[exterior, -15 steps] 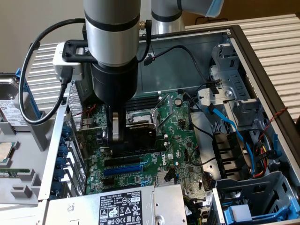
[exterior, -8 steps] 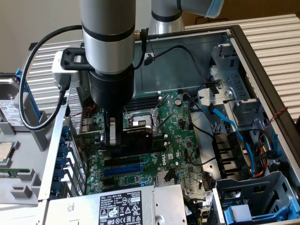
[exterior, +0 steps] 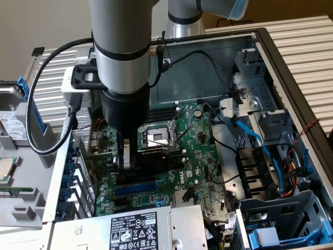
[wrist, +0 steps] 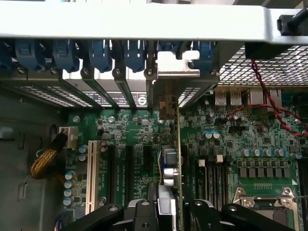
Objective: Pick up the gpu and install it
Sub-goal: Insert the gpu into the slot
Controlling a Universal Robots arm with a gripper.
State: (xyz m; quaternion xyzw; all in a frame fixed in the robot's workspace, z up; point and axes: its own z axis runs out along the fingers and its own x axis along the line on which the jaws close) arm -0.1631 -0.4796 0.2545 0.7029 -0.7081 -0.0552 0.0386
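An open computer case [exterior: 270,57] lies flat, and the robot arm reaches straight down into it. In the lower centre of the exterior view, the gripper [exterior: 132,165] pinches the gpu [exterior: 152,165] by its two faces and holds it upright on edge over the green motherboard [exterior: 200,156]. A blue slot [exterior: 136,188] lies just below, and the processor socket [exterior: 156,136] just behind.

In the wrist view, the gripper's black fingers [wrist: 144,211] flank the card, which is seen edge-on. Its metal bracket [wrist: 177,65] reaches the rear wall [wrist: 144,21] of the case. Whether the connector edge has entered a slot cannot be told.

The likely risks:
- If the card leans in the grip or sits slightly off the slot line, pushing down could jam the connector or flex the board.
- The bracket tab could catch on the rear wall.
- A twisted red wire [wrist: 262,96] runs near the card and could snag.
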